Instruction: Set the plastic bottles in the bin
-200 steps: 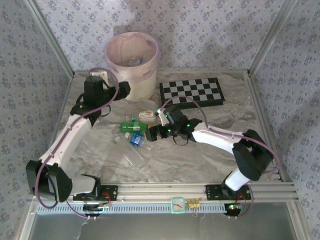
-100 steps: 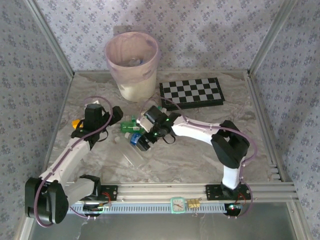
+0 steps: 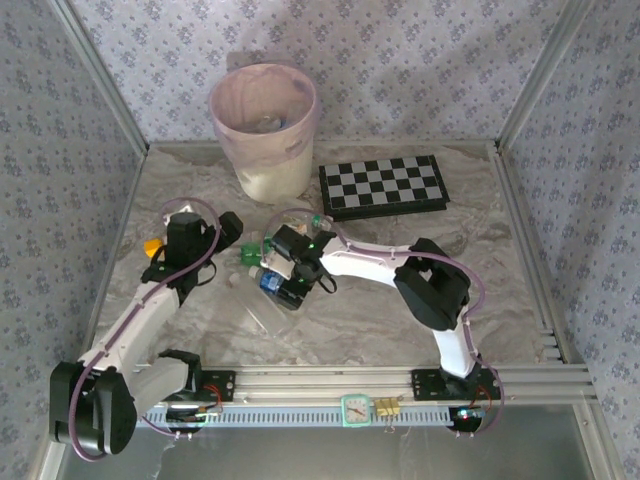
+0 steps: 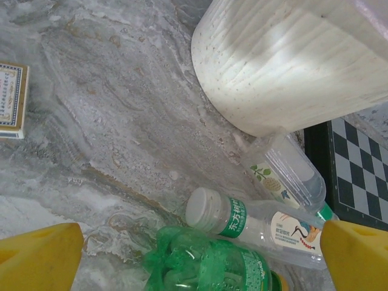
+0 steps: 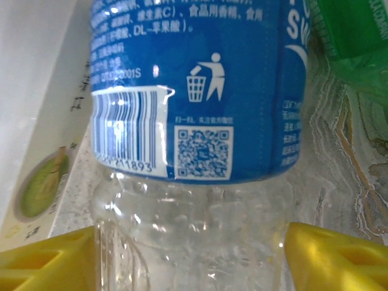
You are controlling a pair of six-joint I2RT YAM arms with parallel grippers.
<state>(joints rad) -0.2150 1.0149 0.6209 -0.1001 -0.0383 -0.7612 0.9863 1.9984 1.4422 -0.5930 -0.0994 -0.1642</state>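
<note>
Left tool [image 4: 197, 257] released: in the left wrist view its two yellow fingers [image 4: 37, 257] sit in the lower corners of the frame, spread wide, with nothing gripped between them. Under the gap, at bottom centre, lies a crumpled green plastic bottle [image 4: 206, 267]. Just above it is a clear plastic bottle with a white cap and green label [image 4: 242, 221]. Beyond that, a second clear bottle with a leaf-printed label [image 4: 285, 176] lies just beside the foot of the tall cream-white round bin [image 4: 291, 66] in the upper right. All rest on the grey marbled desk [image 4: 121, 121]. A small printed carton [image 4: 11, 100] shows at the left edge and a black-and-white chessboard [image 4: 357, 163] at the right edge. Right tool [image 5: 191, 254]: in the right wrist view its yellow fingers [image 5: 336, 254] flank the see-through body of a clear plastic bottle with a blue label [image 5: 188, 91], one at each side wall. I cannot tell whether they squeeze it. Overhead, I see the right tool over the bottle cluster at frame centre and the left tool just left of it. The bin stands at top centre, its pinkish liner [image 3: 263, 72] over the rim, apart from the blue-labelled bottle.
</note>
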